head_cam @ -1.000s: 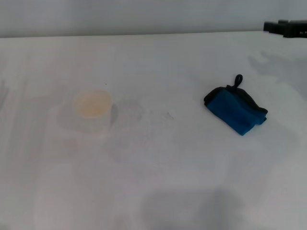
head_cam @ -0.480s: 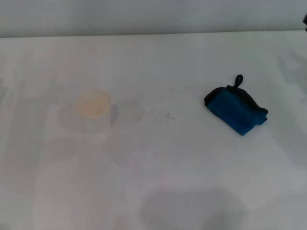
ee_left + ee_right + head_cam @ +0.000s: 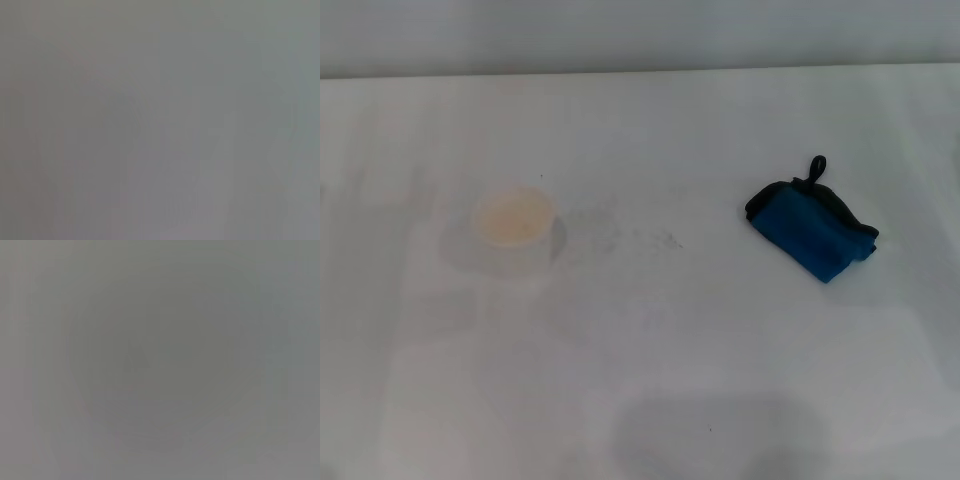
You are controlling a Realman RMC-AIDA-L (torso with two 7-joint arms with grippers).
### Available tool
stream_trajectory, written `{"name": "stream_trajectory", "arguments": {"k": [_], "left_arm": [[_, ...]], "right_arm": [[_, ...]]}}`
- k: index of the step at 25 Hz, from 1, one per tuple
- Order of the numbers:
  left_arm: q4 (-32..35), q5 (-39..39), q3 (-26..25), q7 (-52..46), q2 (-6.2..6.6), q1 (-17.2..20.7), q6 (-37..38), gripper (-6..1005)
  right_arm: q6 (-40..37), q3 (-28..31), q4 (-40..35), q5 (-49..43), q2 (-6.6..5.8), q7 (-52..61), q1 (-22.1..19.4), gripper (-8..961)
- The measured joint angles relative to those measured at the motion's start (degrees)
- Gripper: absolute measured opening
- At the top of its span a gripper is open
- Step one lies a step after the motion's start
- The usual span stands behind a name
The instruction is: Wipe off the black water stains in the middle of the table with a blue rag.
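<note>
The blue rag (image 3: 812, 228) lies folded on the white table (image 3: 650, 360) at the right, its black loop pointing to the far side. No dark blot shows in the middle of the table; only a few faint tiny specks (image 3: 655, 240) lie between the cup and the rag. Neither gripper is in the head view. Both wrist views show only plain grey with nothing to make out.
A translucent whitish plastic cup (image 3: 513, 228) stands on the table at the left. The table's far edge (image 3: 640, 70) runs along the top of the head view against a grey wall.
The right arm's dark end, seen at the far right corner a second ago, has moved out of view. The rag and cup have not moved.
</note>
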Motion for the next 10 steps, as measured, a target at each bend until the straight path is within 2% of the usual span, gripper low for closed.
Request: {"name": "stream_trajectory", "arguments": {"k": [4,10], "left_arm": [[-0.02,-0.17,0.01,1.21,-0.08,0.06,-0.26,891],[0.23,-1.07,0.01,2.74,-0.22,0.07,-0.06,891]], "right_arm": [[-1.67,4.84,2.48,0.09,0.01,-4.05,-0.73,483],[-2.45,5.09,2.70,0.17,0.01,-4.36,-1.86,483]]}}
